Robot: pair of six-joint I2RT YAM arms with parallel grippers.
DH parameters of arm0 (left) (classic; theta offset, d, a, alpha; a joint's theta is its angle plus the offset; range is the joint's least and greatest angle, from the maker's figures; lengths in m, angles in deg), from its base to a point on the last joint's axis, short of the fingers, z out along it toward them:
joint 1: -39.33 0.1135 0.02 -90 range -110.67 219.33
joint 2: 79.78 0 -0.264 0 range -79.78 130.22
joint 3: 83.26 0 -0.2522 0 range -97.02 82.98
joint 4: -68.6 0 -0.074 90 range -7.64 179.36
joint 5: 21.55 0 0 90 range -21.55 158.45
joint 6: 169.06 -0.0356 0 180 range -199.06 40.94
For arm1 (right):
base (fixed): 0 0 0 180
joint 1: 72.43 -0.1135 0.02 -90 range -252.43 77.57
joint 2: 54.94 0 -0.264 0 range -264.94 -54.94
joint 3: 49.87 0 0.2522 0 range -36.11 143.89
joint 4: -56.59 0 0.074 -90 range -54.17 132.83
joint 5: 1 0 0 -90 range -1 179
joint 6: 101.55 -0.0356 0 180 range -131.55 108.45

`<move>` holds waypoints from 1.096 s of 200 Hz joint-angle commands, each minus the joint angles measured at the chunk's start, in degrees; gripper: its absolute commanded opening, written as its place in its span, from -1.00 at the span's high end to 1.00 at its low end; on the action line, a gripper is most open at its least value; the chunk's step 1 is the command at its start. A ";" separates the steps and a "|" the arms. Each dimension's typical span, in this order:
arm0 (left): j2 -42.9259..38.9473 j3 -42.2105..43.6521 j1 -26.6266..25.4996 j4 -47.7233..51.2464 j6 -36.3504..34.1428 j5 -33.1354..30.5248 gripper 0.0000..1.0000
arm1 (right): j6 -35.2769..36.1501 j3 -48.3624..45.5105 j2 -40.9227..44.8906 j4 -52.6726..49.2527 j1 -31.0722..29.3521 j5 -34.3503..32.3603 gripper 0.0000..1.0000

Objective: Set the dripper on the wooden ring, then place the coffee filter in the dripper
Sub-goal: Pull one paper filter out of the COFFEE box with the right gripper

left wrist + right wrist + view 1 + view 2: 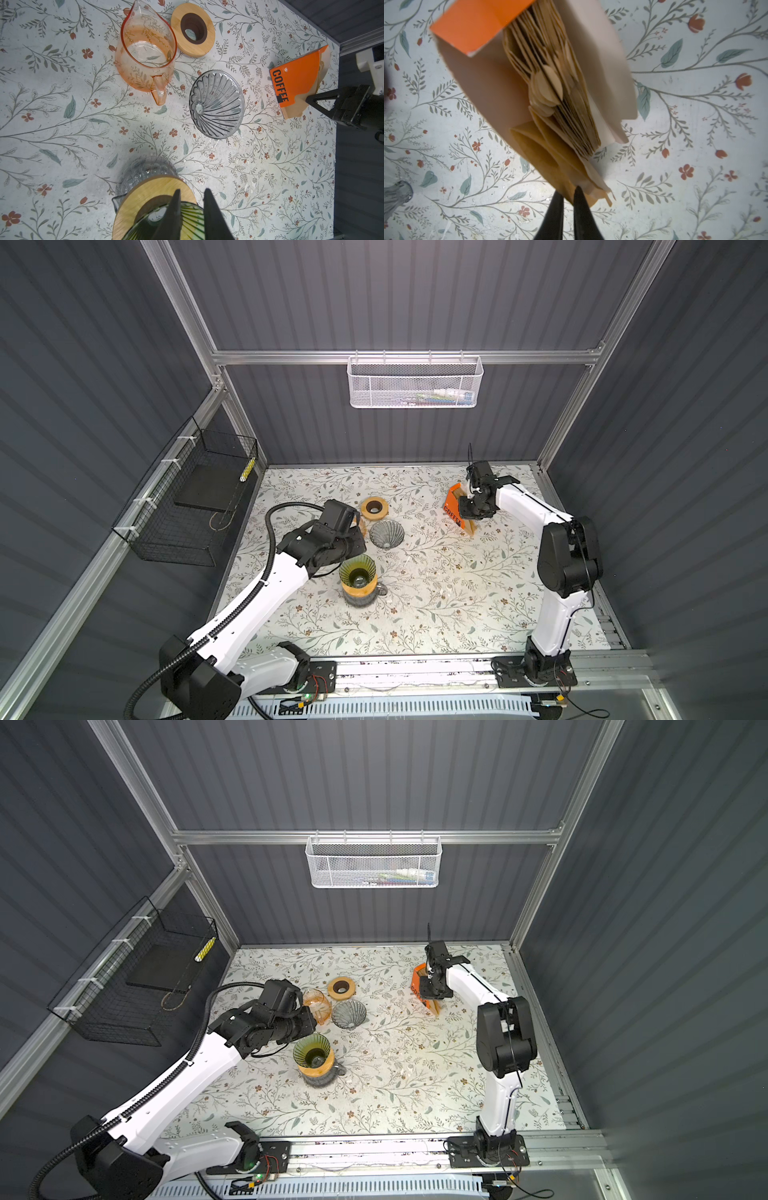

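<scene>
Brown filter (544, 160), lower centre, is between my right gripper's open fingers; my left gripper (192, 190) clamps the dripper (192, 218).

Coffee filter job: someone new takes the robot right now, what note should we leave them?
Left gripper: pinching the rim of the green ribbed glass dripper, which sits on a wood-collared glass jug.
Right gripper: slightly open around a corner of a brown paper coffee filter, only partly out of the orange cardboard box.
Done: filter reached.
Left: grab it, pull it out, carry it over, seat it in the dripper.
</scene>
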 commanded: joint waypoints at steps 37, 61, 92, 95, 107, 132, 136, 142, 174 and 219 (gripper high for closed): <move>-1.32 0.24 -0.19 0.79 0.16 -0.67 0.57 | 0.25 1.36 -0.97 -1.01 -0.13 -0.99 0.74; -1.36 0.09 -0.19 0.76 0.07 -0.74 0.56 | 0.01 1.54 -1.32 -1.04 -0.12 -1.13 0.71; -1.30 -0.10 -0.19 0.79 -0.02 -0.75 0.56 | 0.01 1.64 -1.16 -1.20 -0.13 -0.89 0.87; -1.36 -0.15 -0.19 0.79 -0.02 -0.82 0.56 | 0.05 1.58 -1.07 -1.21 -0.13 -0.93 0.89; -1.40 -0.11 -0.19 0.79 0.02 -0.78 0.56 | 0.18 1.55 -0.56 -1.28 -0.13 -0.97 0.95; -1.38 -0.07 -0.19 0.79 -0.02 -0.80 0.56 | 0.44 1.64 0.81 -1.74 -0.22 -1.00 1.00; -1.43 0.03 -0.19 0.79 -0.02 -0.76 0.56 | 0.44 1.64 1.01 -1.91 -0.22 -1.07 1.00; -1.47 0.11 -0.19 0.71 0.07 -0.80 0.56 | 0.44 1.57 1.41 -2.01 -0.22 -1.15 1.00; -1.76 0.64 -0.19 0.09 0.24 -0.59 0.56 | 0.61 1.55 2.70 -2.62 -0.22 -1.75 1.00; -2.21 0.75 -0.19 0.18 0.09 -0.73 0.56 | 0.57 0.81 4.43 -3.30 -0.31 -1.51 1.00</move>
